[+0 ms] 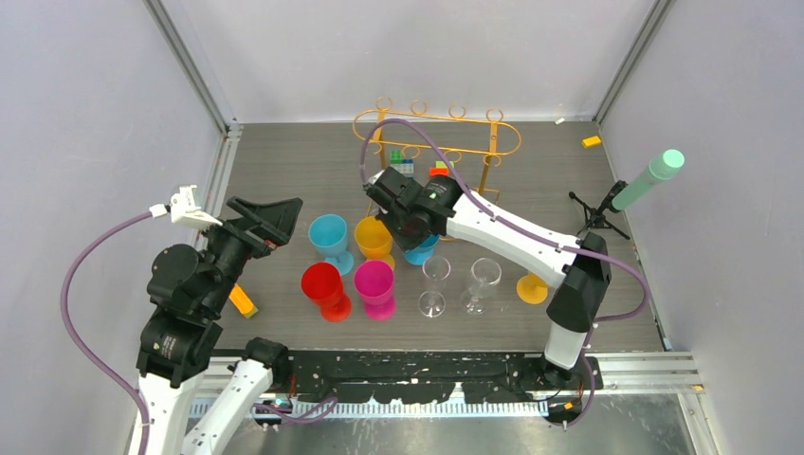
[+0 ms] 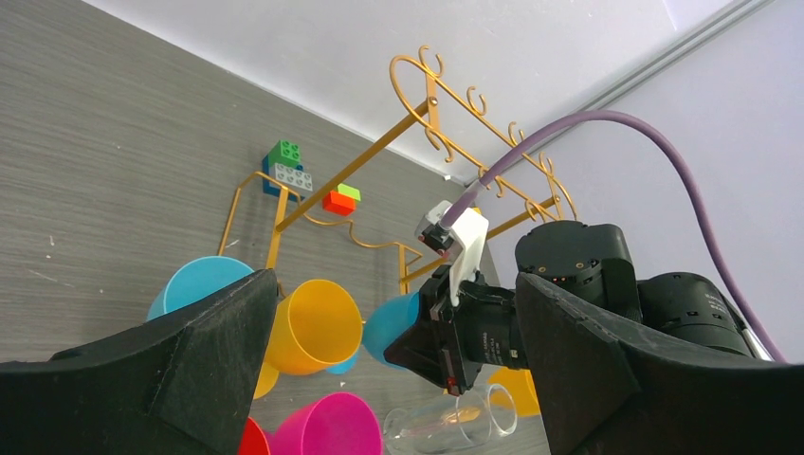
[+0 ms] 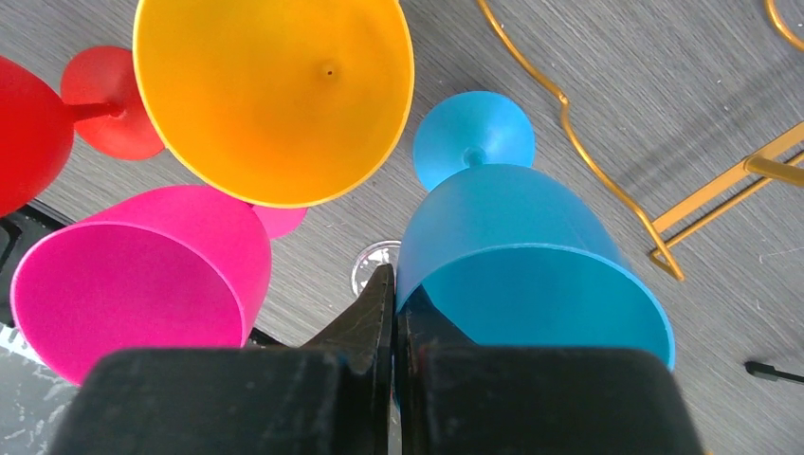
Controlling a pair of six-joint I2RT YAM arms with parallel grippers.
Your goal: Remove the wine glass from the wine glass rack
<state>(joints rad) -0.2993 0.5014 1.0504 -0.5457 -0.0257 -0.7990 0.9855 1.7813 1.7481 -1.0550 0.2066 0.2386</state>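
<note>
From above, the gold wire wine glass rack (image 1: 446, 118) is seen at the rear of the grey surface (image 1: 284, 161). A blue plastic wine glass (image 1: 423, 251) in front of it is mostly hidden beneath the right arm (image 1: 502, 232). From the left wrist, the left jaws are seen spread wide, holding nothing. The right wrist view shows the right jaws pinched shut on that glass's rim, beside a yellow plastic glass (image 3: 275, 95).

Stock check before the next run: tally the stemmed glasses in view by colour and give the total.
blue glasses: 2
orange glasses: 2, one mostly hidden behind the right arm
red glass: 1
pink glass: 1
clear glasses: 2
Total: 8
</note>
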